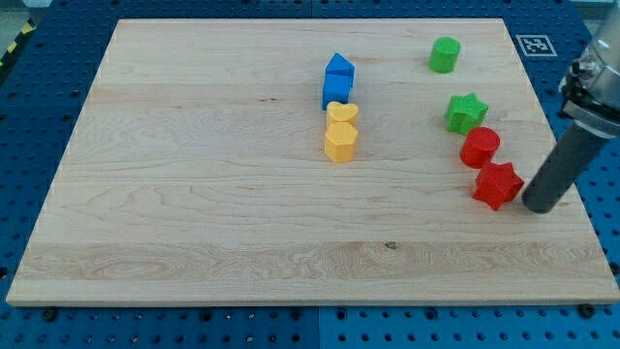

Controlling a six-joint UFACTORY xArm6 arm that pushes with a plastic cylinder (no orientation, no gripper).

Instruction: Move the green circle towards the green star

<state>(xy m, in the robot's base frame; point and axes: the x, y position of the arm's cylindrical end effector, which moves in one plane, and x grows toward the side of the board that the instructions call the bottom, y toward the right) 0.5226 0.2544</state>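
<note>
While my tip [540, 206] was seen just right of the red star [497, 184], green circle [445, 54] was placed above green star [466, 112], well apart, no fingers fitted, grip state not applicable.

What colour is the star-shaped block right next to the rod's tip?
Red. The red star sits just left of my tip in the camera view.

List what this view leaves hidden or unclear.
- Arm above my tip: cut off by the view's right and top edges.
- Blue blocks: two touching, exact shapes unclear.
- Whether my tip touches the red star: cannot tell.
- Printed marker: too small to read.
</note>
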